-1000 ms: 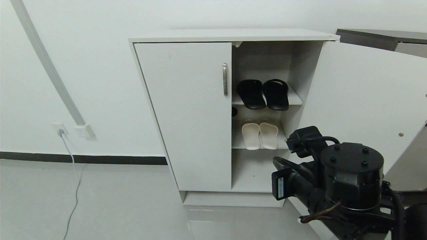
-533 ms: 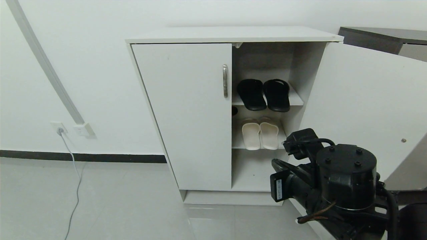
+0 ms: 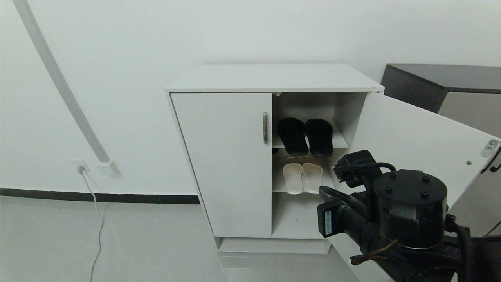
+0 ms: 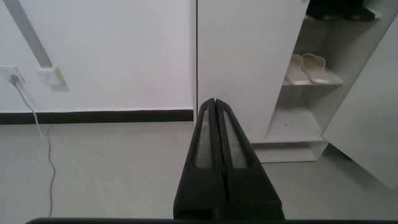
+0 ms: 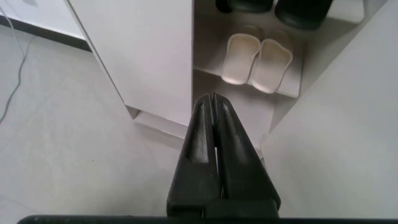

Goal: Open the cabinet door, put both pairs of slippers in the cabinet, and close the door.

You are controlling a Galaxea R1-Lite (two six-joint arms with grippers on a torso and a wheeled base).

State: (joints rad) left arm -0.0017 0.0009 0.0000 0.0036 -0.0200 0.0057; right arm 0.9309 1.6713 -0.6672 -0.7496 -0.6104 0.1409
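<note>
Both grippers are empty. The left gripper (image 4: 214, 102) has its fingers (image 4: 205, 137) pressed flat together with no gap, and the right gripper (image 5: 211, 96) has its fingers (image 5: 200, 134) closed the same way. Neither touches anything. The left one hangs over bare floor (image 4: 112, 168) in front of the closed left door (image 3: 227, 164). The right one hangs low before the open half of the cabinet (image 3: 270, 78), pointing toward the lower shelves.

Closed, empty fingers fit the job as it stands, since both pairs are already stowed. The black slippers (image 3: 305, 136) lie side by side on the upper shelf. The white slippers (image 3: 302, 178) lie side by side on the shelf below, toes pointing into the cabinet and well clear of the door's path.

The right door (image 3: 411, 145) stands swung wide, its free edge well out from the cabinet and beyond the right arm (image 3: 407, 211). By my reading, the step left is to close it, and shut fingers would do for a push on its face. The left door's handle (image 3: 265, 127) needs no touching.

As for writing, a small sticker (image 3: 328, 223) on the right arm carries print too small to read. I can make out no marks on the cabinet or on either pair of slippers.
</note>
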